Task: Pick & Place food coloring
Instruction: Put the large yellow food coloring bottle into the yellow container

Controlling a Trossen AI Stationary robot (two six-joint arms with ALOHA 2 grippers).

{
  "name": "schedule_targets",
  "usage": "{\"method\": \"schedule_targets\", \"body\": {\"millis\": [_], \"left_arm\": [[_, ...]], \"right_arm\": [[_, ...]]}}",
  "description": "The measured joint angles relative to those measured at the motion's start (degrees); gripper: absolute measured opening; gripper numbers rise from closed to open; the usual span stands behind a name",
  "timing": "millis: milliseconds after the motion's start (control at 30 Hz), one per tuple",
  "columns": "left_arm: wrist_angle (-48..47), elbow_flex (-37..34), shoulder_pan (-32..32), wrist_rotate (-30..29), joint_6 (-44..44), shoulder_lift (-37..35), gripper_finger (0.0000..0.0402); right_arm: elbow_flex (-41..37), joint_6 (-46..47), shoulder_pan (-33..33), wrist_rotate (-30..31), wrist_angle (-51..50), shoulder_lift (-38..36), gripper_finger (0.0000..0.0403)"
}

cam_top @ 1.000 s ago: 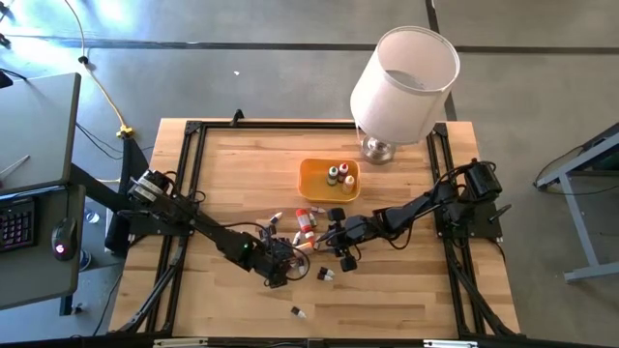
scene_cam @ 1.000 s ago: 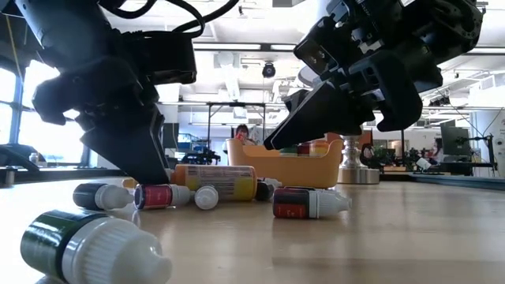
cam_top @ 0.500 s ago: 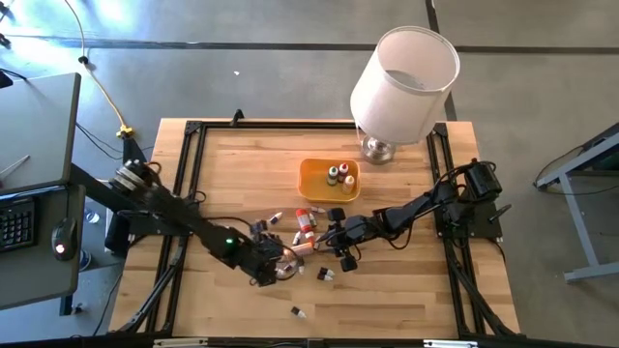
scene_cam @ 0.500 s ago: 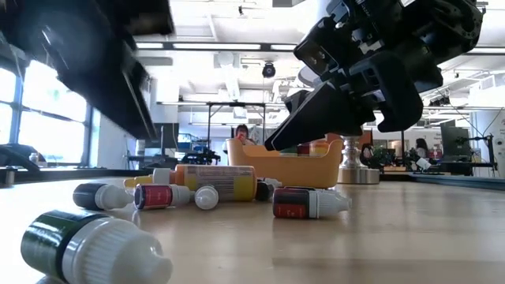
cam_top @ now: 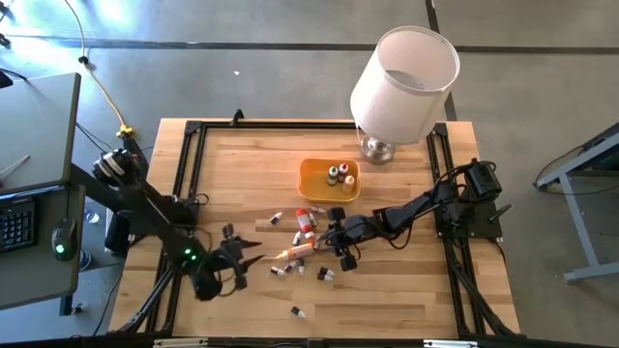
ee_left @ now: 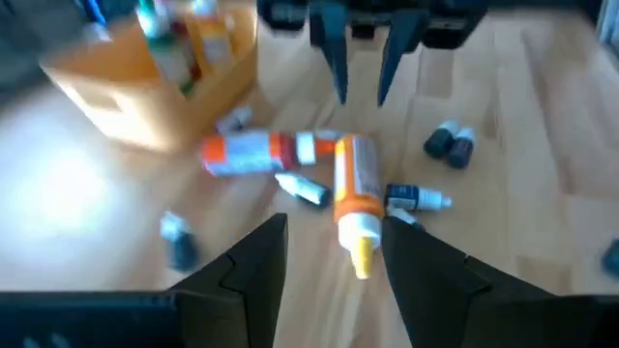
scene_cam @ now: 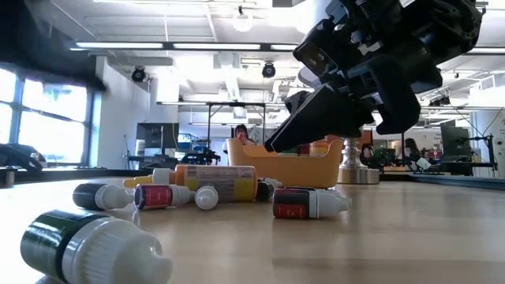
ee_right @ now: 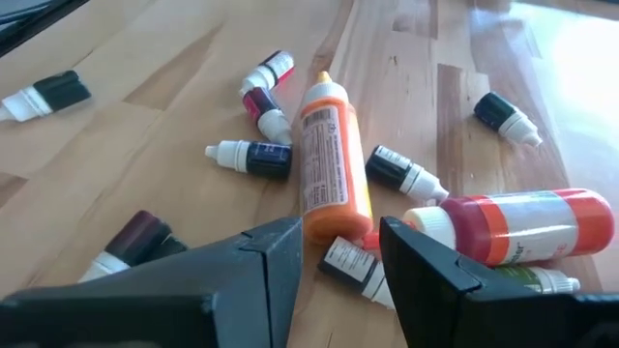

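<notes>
Several tiny food coloring bottles (ee_right: pixel 251 157) lie on their sides on the wooden table, mixed with a larger orange bottle (ee_right: pixel 329 164) and a red-and-orange one (ee_right: pixel 522 227). More small bottles stand in the orange tray (cam_top: pixel 311 180). My right gripper (cam_top: pixel 327 237) hangs open just above the pile, and a dark white-capped bottle (ee_right: pixel 350 267) shows in the gap between its fingers. My left gripper (cam_top: pixel 250 253) is open and empty, to the left of the pile and pointing at it; it sees the orange bottle (ee_left: pixel 356 198) ahead.
A white lamp (cam_top: pixel 401 82) stands at the far right of the table behind the tray. One stray bottle (cam_top: pixel 299 312) lies near the front edge; in the low view it is a dark green bottle (scene_cam: pixel 87 248). Black frame rails (cam_top: pixel 189 174) run along the table's sides.
My left gripper has drawn back from the bottle pile toward the table's left edge, rising a little and turning as it went. It stayed open and empty. The bottles lie as before, and my right gripper has kept still.
</notes>
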Motion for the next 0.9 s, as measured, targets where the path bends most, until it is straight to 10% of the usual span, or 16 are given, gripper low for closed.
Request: {"method": "schedule_targets", "body": {"millis": [267, 900], "left_arm": [[39.47, -9.83, 7.05, 9.97, 13.41, 8.92, 0.0165], [40.54, -3.93, 12.36, 15.95, 17.88, 19.33, 0.0165]], "right_arm": [[0.0, -0.46, -1.02, 0.03, 0.93, 0.0, 0.0133], [-0.01, -0.57, -1.15, -0.57, 0.62, 0.0, 0.0133]]}}
